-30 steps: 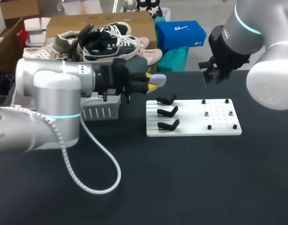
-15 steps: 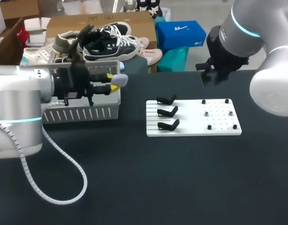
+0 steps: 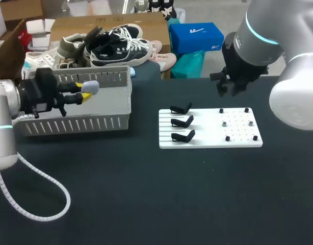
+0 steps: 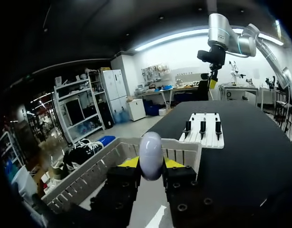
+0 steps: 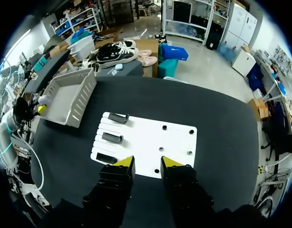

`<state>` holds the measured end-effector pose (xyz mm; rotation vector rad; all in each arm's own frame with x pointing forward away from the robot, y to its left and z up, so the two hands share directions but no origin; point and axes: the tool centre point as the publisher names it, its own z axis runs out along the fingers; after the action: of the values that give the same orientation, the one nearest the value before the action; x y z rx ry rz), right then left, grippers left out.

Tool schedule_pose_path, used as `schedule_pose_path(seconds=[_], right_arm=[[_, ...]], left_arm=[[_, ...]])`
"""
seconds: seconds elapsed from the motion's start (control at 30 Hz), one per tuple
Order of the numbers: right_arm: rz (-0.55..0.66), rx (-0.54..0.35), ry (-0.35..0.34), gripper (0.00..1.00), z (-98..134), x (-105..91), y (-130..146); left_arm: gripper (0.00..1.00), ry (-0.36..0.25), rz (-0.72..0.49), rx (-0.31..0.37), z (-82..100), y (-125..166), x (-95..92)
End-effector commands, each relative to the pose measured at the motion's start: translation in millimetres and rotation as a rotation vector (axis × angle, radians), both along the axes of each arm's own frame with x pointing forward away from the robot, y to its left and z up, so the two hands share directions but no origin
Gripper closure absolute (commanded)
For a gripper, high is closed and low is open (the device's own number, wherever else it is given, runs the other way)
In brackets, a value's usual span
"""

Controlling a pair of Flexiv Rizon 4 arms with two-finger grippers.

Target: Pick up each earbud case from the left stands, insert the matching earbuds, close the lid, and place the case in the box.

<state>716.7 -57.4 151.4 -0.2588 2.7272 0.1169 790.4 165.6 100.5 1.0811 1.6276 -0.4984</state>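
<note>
My left gripper [image 3: 84, 92] is shut on a pale, egg-shaped earbud case [image 3: 91, 87] with its lid closed, held over the grey slotted box [image 3: 85, 124]. In the left wrist view the case [image 4: 150, 154] stands between the yellow tips of the left gripper [image 4: 150, 164], above the box's floor and near its wall [image 4: 84, 175]. The white board [image 3: 238, 133] carries three black stands [image 3: 183, 121], all empty. My right gripper [image 3: 228, 88] hangs open above the board's far edge; in the right wrist view the right gripper [image 5: 146, 164] has nothing between its fingers and the board [image 5: 150, 142] lies below.
Small black pegs [image 3: 227, 138] and two tiny grey pieces [image 3: 224, 123] dot the board's right half. A white coiled cable [image 3: 44, 212] from my left arm loops over the table's front left. The box [image 5: 82, 102] sits at the table's left rear.
My left arm has swung left with the case, from beside the stands to over the box. The right gripper has stayed almost where it was.
</note>
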Motion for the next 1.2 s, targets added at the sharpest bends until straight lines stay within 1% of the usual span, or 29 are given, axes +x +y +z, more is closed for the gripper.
schedule_pose_path(seconds=[0.03,0.1,0.13,0.23,0.3,0.33,0.43,0.57,0.6,0.67,0.7,0.83,0.9,0.97,1.03,1.1,1.2], right_arm=[[0.001,-0.004,0.012,0.67,-4,2.3,3],[0.003,-0.005,0.017,0.68,-7,3.1,4],[0.004,-0.004,0.020,0.68,-7,3.3,5],[0.006,0.002,0.025,0.68,-10,4.2,4],[0.006,0.005,0.027,0.68,-11,4.2,4],[0.005,0.007,0.029,0.68,-12,4.1,4],[0.004,0.011,0.032,0.69,-14,3.5,2],[0.001,0.014,0.037,0.69,-17,3.6,0],[0.001,0.015,0.038,0.69,-17,3.5,0],[0.000,0.018,0.039,0.68,-17,3.0,0],[-0.001,0.020,0.039,0.69,-18,2.7,0],[-0.001,0.027,0.034,0.68,-17,1.7,0],[0.000,0.036,0.022,0.68,-14,0.7,-1],[-0.001,0.053,0.006,0.68,-10,-0.2,-2],[0.003,0.063,-0.009,0.67,-5,-1.3,-3],[0.004,0.074,-0.024,0.67,1,-2.4,-4],[0.002,0.097,-0.044,0.65,9,-4.4,-6]], left_arm=[[1.00,0.028,0.053,0.019,-18.8,-8,28.5],[1.00,0.061,0.046,0.012,-25.1,-11,37.6],[1.00,0.084,0.053,0.027,-29.7,-10,42.6],[1.00,0.120,0.051,0.016,-36.7,-11,51.2],[1.00,0.166,0.053,0.022,-43.1,-11,56.7],[1.00,0.194,0.061,0.038,-46.6,-9,59.2],[1.00,0.216,0.057,0.040,-51.7,-10,61.2],[1.00,0.220,0.066,0.033,-52.1,-9,62.1],[0.81,0.221,0.066,0.033,-52.0,-9,62.1],[0.48,0.224,0.070,0.028,-51.1,-9,60.2],[0.00,0.226,0.070,0.021,-50.8,-9,59.1],[0.00,0.217,0.077,0.018,-49.1,-9,52.4],[0.00,0.199,0.070,0.007,-44.2,-12,47.5],[0.00,0.174,0.058,-0.013,-35.5,-14,42.6],[0.00,0.167,0.052,-0.021,-26.2,-21,36.5],[0.00,0.149,0.030,-0.052,-15.6,-26,30.1],[0.00,0.155,0.028,-0.058,-0.7,-40,16.0]])
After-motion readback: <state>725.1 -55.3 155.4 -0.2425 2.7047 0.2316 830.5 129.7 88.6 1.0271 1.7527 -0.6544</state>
